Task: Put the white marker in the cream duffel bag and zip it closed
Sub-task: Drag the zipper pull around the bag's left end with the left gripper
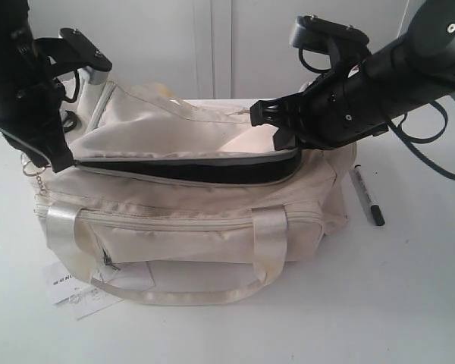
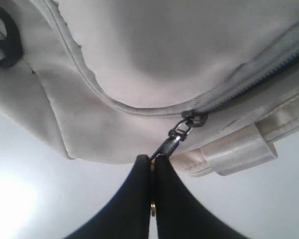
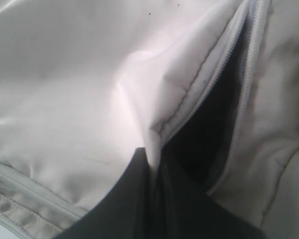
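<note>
White tabletop [image 1: 364,303] (white marker [image 1: 365,195] on it), pale wall [image 1: 174,38] behind.

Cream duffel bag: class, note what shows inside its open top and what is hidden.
Inside the cream duffel bag only a dark interior shows; the flap covers the rest. The white marker lies outside, on the table.

The left arm [image 1: 23,83] drops steeply at the left; the left hand [image 1: 59,158] is pinched shut on the zip pull [image 2: 177,137]. The right arm [image 1: 379,72] reaches in low from the right; the right hand [image 1: 259,113] is clamped shut on the flap edge of the bag [image 1: 212,227].
</note>
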### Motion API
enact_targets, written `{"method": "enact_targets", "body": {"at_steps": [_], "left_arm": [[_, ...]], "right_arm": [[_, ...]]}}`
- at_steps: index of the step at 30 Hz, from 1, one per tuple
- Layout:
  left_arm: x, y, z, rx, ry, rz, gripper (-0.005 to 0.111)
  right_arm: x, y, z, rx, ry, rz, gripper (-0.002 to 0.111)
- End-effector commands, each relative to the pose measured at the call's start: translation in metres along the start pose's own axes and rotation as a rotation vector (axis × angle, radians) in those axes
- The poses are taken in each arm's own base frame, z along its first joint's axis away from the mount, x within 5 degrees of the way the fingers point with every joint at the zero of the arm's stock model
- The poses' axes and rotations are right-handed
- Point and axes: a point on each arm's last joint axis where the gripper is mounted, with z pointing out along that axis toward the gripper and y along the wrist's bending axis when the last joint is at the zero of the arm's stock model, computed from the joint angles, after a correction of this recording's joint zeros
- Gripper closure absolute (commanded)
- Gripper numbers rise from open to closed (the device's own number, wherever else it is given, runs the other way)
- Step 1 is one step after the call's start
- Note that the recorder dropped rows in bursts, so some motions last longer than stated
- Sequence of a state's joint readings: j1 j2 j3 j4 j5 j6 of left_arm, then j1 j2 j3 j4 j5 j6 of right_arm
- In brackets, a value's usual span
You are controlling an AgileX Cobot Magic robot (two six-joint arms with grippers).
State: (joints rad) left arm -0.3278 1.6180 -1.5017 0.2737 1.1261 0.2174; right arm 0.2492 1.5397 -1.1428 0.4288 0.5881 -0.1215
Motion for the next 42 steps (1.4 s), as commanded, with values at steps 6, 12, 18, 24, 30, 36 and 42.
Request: {"method": "enact_targets", "body": {"at_steps": [6,12,18,24,30,36,42], "left_arm": [[0.016,0.007,-0.002,0.025,0.092,-0.051,0.107],[0.017,0.008,-0.002,0.013,0.097,-0.050,0.107],[0.017,0.009,-0.002,-0.003,0.103,-0.066,0.107],[0.020,0.014,-0.001,-0.001,0.106,-0.085,0.107],[0.023,0.019,0.001,0.004,0.109,-0.110,0.107],[0.019,0.021,0.001,-0.017,0.061,-0.109,0.107],[0.018,0.024,0.001,-0.049,0.047,-0.137,0.107]], "right_arm": [[-0.001,0.000,-0.004,0.010,-0.019,-0.034,0.108],[-0.001,0.000,-0.004,0.010,-0.019,-0.034,0.108],[-0.001,0.000,-0.004,0.010,-0.019,-0.034,0.108],[-0.001,0.000,-0.004,0.010,-0.019,-0.034,0.108],[-0.001,0.000,-0.004,0.010,-0.017,-0.032,0.108],[-0.001,0.000,-0.004,0.010,-0.017,-0.032,0.108],[-0.001,0.000,-0.004,0.009,-0.015,-0.032,0.108]]}}
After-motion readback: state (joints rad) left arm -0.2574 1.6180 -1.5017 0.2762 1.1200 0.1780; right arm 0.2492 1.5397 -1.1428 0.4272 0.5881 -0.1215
